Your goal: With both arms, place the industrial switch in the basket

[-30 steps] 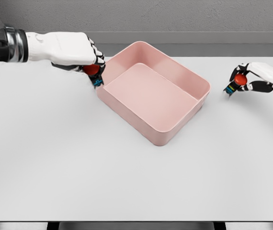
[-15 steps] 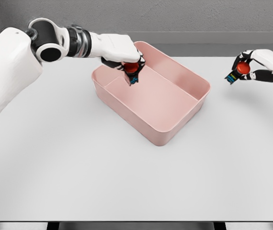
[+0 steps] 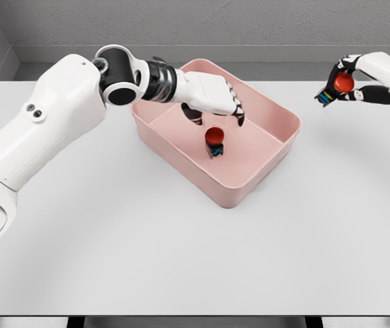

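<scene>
Two small industrial switches are in play above the pale grey table [image 3: 181,260]. Inside the pink rectangular plastic basket [image 3: 250,184], the first red-capped switch [image 3: 214,141] stands upright, cap up, long axis vertical, just below the left hand [image 3: 215,99], whose fingers are spread and hold nothing. The right hand [image 3: 359,82] grasps the second red-capped switch [image 3: 336,87] well right of the basket, tilted. Each looks light, rigid and smooth; a pinch across the cap seems best.

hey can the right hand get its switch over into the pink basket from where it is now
Probably yes. The right hand holds its switch above the table, right of the basket. Nothing lies between them, and the left hand hovers over the basket's left half.
</scene>
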Motion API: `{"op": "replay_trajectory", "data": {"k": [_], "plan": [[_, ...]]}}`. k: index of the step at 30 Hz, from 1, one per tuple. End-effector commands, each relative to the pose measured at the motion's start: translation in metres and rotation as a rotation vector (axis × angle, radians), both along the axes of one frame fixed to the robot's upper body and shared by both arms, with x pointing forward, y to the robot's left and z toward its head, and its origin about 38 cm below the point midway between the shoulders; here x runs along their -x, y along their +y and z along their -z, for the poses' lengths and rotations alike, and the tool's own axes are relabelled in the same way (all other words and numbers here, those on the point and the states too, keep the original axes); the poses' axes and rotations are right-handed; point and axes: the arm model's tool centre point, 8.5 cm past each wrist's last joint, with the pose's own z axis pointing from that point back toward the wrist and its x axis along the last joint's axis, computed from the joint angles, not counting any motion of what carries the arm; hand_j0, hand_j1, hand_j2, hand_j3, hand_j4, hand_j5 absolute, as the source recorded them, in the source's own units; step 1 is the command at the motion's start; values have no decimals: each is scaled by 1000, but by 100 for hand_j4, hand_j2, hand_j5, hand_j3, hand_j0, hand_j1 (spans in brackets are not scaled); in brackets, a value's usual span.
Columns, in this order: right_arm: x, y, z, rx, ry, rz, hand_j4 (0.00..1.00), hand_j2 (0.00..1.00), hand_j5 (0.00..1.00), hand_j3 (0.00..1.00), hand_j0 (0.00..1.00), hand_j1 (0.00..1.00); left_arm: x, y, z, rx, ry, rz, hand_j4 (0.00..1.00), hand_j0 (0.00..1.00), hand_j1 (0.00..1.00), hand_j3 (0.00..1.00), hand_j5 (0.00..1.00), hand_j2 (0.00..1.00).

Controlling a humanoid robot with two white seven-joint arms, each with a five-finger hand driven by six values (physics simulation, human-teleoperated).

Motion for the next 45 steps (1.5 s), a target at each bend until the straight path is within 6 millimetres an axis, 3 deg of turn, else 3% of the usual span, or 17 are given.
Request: {"op": "replay_trajectory", "data": {"k": [1,4,6,8,10,11,12,14,16,18,20,26,29,34,43,44,45], "plan": [[1,5,-4,-7,-10,-14,32,32,32,32,32,32,-2,1,-1,10,1,-30,100,100,100,100,100,100],[4,16,-11,-5,-31,-49,30,30,30,30,30,30,-5,4,-9,19,-8,-39,100,100,100,100,100,100],[4,17,-12,-7,-35,-54,30,30,30,30,30,30,-13,37,-26,98,29,-78,100,100,100,100,100,100],[5,23,-14,-8,-42,-70,30,30,30,30,30,30,-7,102,-58,146,20,-99,100,100,100,100,100,100],[7,29,-18,-8,-55,-89,30,30,30,30,30,30,-3,189,-87,320,31,-221,100,100,100,100,100,100],[9,33,-20,-7,-61,-104,30,30,30,30,30,30,3,245,-99,387,20,-318,100,100,100,100,100,100],[10,38,-21,-7,-67,-117,30,30,30,30,30,30,11,285,-103,408,11,-394,100,100,100,100,100,100],[11,47,-23,-13,-78,-142,29,29,29,29,29,29,26,335,-90,433,17,-498,100,100,100,100,100,100],[14,60,-26,-18,-91,-176,29,29,29,29,29,29,37,357,-61,550,95,-562,100,100,100,100,100,100],[15,70,-25,-25,-93,-201,29,29,29,29,29,29,47,367,-28,668,224,-620,100,100,100,100,100,100],[15,74,-24,-22,-97,-208,28,28,28,28,28,28,56,371,-9,680,278,-641,100,100,100,100,100,100],[14,87,-18,-29,-96,-228,28,28,28,28,28,28,59,369,3,661,307,-646,100,100,100,100,100,100],[14,90,-17,-37,-95,-234,28,28,28,28,28,28,63,353,18,633,358,-614,100,100,100,100,100,100],[11,116,-10,-61,-102,-270,28,28,28,28,28,28,66,342,20,618,371,-581,100,100,100,100,100,100],[9,142,-3,-83,-108,-306,31,31,31,31,31,31,66,344,21,622,371,-590,100,100,100,100,100,100],[9,146,-2,-85,-110,-311,32,32,32,32,32,32,65,344,21,622,372,-589,100,100,100,100,100,100],[9,146,-2,-80,-110,-310,43,43,43,43,43,43,65,344,21,622,372,-589,100,100,100,100,100,100]]}}
